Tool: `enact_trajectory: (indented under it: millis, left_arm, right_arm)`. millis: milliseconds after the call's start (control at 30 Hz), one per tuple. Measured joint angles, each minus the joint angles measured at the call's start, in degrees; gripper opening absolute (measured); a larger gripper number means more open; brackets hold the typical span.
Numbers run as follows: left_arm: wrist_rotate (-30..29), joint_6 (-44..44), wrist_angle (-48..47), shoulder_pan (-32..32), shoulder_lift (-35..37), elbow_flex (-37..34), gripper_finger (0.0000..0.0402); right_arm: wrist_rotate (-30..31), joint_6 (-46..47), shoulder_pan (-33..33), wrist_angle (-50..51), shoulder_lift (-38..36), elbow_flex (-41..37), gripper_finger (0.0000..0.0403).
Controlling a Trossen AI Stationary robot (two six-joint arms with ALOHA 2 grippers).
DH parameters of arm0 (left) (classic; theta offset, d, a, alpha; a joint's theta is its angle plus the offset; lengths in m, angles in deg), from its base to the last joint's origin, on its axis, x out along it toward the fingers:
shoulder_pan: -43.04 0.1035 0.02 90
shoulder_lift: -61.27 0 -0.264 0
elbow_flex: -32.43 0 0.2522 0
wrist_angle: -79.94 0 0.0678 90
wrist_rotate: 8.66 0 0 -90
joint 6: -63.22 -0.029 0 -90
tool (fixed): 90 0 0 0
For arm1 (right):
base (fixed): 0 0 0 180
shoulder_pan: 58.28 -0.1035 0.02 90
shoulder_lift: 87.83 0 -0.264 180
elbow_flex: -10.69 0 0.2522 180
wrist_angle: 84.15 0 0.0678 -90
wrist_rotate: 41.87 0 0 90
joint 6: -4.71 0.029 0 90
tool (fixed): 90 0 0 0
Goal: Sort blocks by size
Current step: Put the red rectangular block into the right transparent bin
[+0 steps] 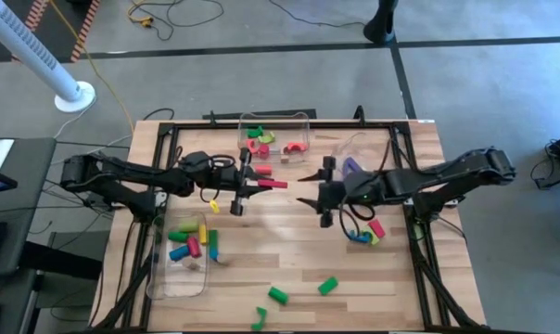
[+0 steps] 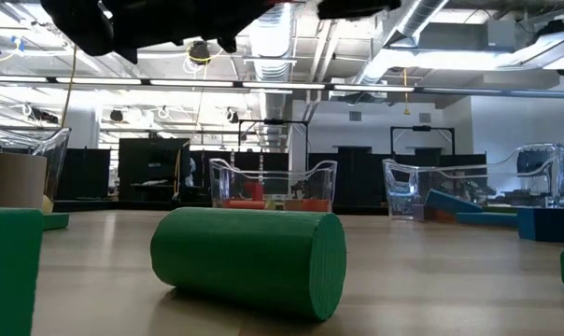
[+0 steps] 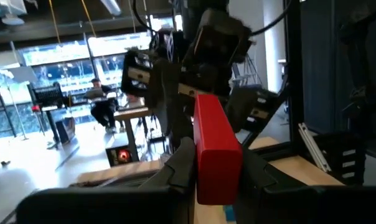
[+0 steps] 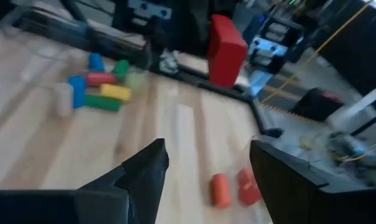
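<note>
A: Left gripper (image 1: 257, 184) clamped on one end of the red bar (image 1: 273, 185), bar level in the air over the middle of the worktop, free end aimed at the right gripper (image 1: 301, 187). Right jaws partly open, empty, just short of that free end. Looks like a handover being set up.

B: Agreed. How to do it cleanly?

A: Bring the right gripper straight along the bar's axis, so the free end slides between the fingers without a knock. Close on the flat faces, not on the corners. Take a good length of bar, but stop short of the left fingertips.

B: And the release?

A: Hold the left grip firm until the right jaws are plainly shut on the bar, then open and pull back along the same line. No twisting, no sideways drag; otherwise likely a drop onto the worktop.

B: Where to after that?

A: Hard to say. Clear bin (image 1: 275, 119) at the middle of the back edge with red, green and pink pieces; another bin (image 1: 159, 276) near the front left corner with coloured cylinders; a third bin (image 1: 354, 147) toward the back right. Judged by its length, probably in with the longer pieces.

B: Leftovers?

A: Green cylinders (image 1: 277, 295) along the front edge, plus a small mixed cluster (image 1: 368, 232) near the right edge, unsorted.
</note>
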Motion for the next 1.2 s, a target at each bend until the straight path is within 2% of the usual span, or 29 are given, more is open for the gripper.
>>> enact_trajectory:
  millis: [267, 500, 867, 1200]
  left_arm:
    - [0.2, 0.2, -2.2, 0.0, 0.0, 0.0, 0.0054]
    - [0.3, 0.2, -3.1, 0.0, 0.0, 0.0, 0.0054]
    - [0.4, 0.0, -2.9, 0.0, 0.0, 0.0, 0.0054]
    - [0.5, -0.2, -2.9, 0.0, 0.0, 0.0, 0.0054]
  right_arm:
    - [1.4, -6.0, 0.4, -11.4, 4.8, 0.0, 0.0260]
    - [1.5, -6.4, 0.6, -15.9, 5.5, 0.0, 0.0255]
    - [-0.8, -4.8, 2.0, -17.4, 7.8, 0.0, 0.0175]
    - [-2.5, -4.8, 2.0, -18.3, 7.9, 0.0, 0.0121]
